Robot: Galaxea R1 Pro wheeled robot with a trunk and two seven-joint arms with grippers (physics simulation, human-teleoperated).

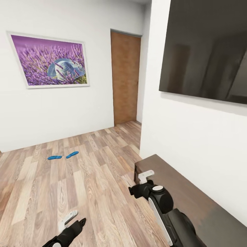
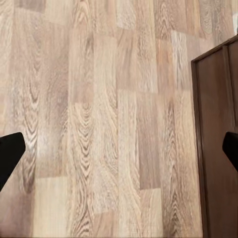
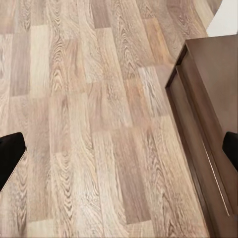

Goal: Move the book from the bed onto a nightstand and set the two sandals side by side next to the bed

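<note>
Two bright blue sandals lie on the wood floor of the bedroom near the far wall, one (image 1: 55, 157) just left of the other (image 1: 72, 154), a small gap between them. My left gripper (image 1: 73, 220) hangs low at the near left, well short of the sandals. My right gripper (image 1: 139, 183) hovers by the end of a dark bench. Both are open. In each wrist view the dark fingertips (image 2: 9, 156) (image 3: 10, 153) stand wide apart with floor and the edge of the bench between them. The book, the bed and the nightstand are out of view.
A long, low dark brown bench (image 1: 178, 192) runs along the right wall under a large black screen (image 1: 209, 48). A brown door (image 1: 125, 77) stands shut at the back. A lavender picture (image 1: 49, 60) hangs on the far wall. Wood floor (image 1: 85, 185) stretches toward the sandals.
</note>
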